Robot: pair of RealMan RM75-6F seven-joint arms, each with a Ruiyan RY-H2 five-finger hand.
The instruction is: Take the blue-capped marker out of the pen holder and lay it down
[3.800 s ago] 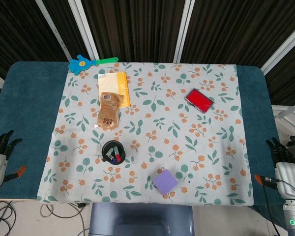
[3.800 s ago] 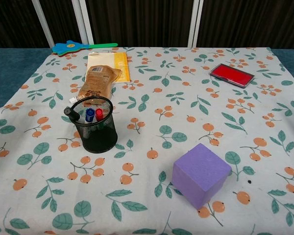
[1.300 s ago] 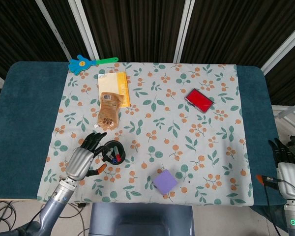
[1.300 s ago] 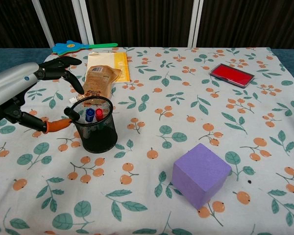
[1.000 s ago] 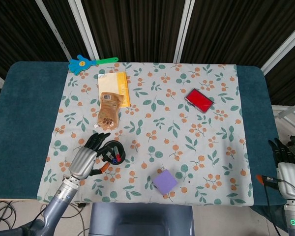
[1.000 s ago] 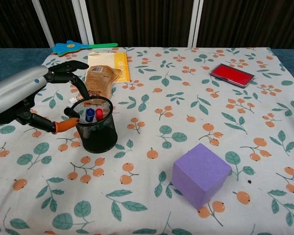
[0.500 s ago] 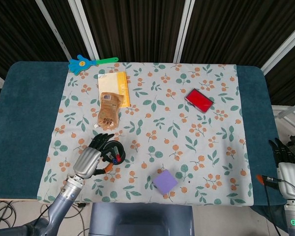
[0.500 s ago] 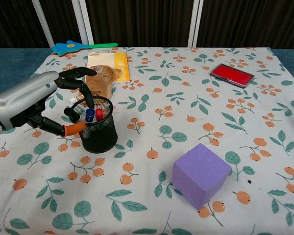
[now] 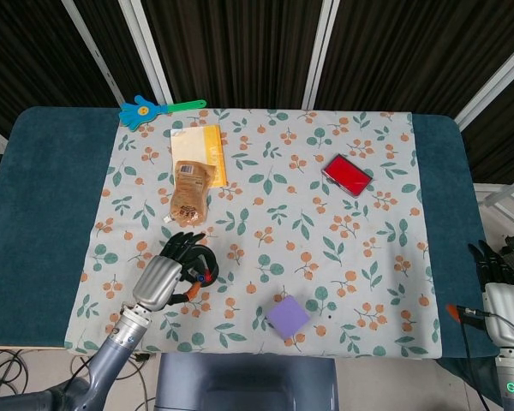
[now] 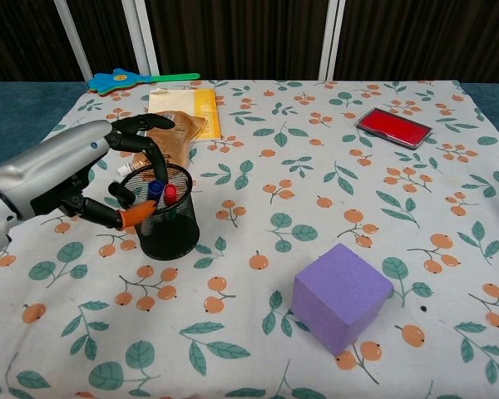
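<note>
The left hand [image 10: 71, 179] is seen over the near left part of the flowered cloth [image 10: 333, 179], with its fingers [image 10: 145, 145] curved down over the rim of the black mesh pen holder [image 10: 168, 224] and its orange-tipped thumb [image 10: 133, 214] set against the holder's left side. The blue-capped marker [image 10: 154, 190] is seen standing in the holder, just beside a red-capped marker [image 10: 170, 194]. A fingertip reaches close to the blue cap, but whether the cap is actually pinched cannot be told from either view; nothing is plainly gripped, and the fingers are half closed. In the head view the holder [image 9: 204, 267] is largely covered by the same hand [image 9: 161, 278].

The right hand [image 9: 499, 295] is seen only at the near right edge of the head view, off the cloth, with its dark fingers extended and apart and nothing held.

A brown snack bag [image 10: 168, 140] is laid just beyond the holder, partly on a yellow packet [image 10: 187, 108]. A blue hand-shaped clapper [image 10: 116, 81] is laid at the far left. A red ink pad [image 10: 394, 126] is placed at the far right, and a purple cube [image 10: 341, 295] is set near the front right, well apart from the holder.
</note>
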